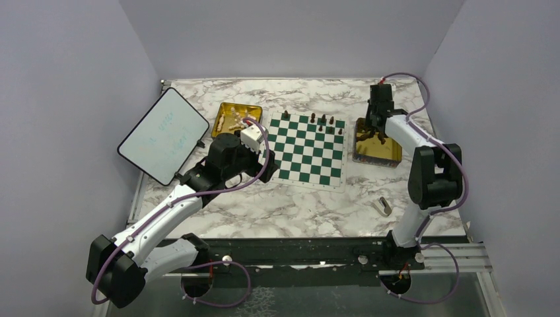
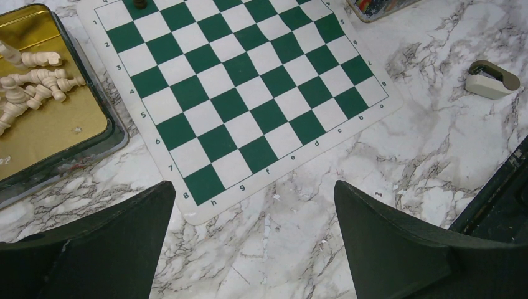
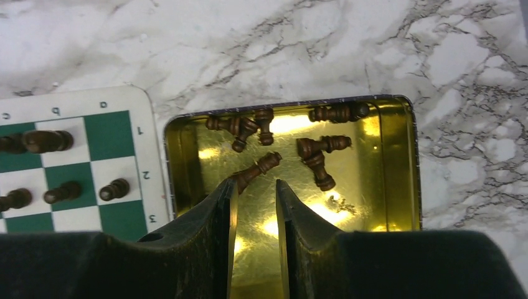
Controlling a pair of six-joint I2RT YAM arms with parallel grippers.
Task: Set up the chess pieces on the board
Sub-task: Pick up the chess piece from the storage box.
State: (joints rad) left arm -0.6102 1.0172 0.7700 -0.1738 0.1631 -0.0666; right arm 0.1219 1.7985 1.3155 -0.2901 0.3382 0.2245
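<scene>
Hovering over the gold tray (image 3: 373, 199), the right pincer (image 3: 255, 185) stood narrowly apart and empty (the left pincer (image 2: 253, 190) gaped wide); it needed to straddle the nearest lying dark piece (image 3: 256, 168) squarely before carrying it to the board (image 3: 115, 134).

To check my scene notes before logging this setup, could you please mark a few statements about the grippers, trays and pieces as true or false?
1. The left gripper has its jaws wide open with nothing between them. True.
2. The cream chess pieces stand on the chessboard. False: they lie in the left gold tray; only dark pieces stand on the board.
3. The right gripper is over the right gold tray, which holds loose dark pieces lying down. True.
4. The grey-beige block sits on the chessboard. False: it lies on the marble table, apart from the board.
</scene>
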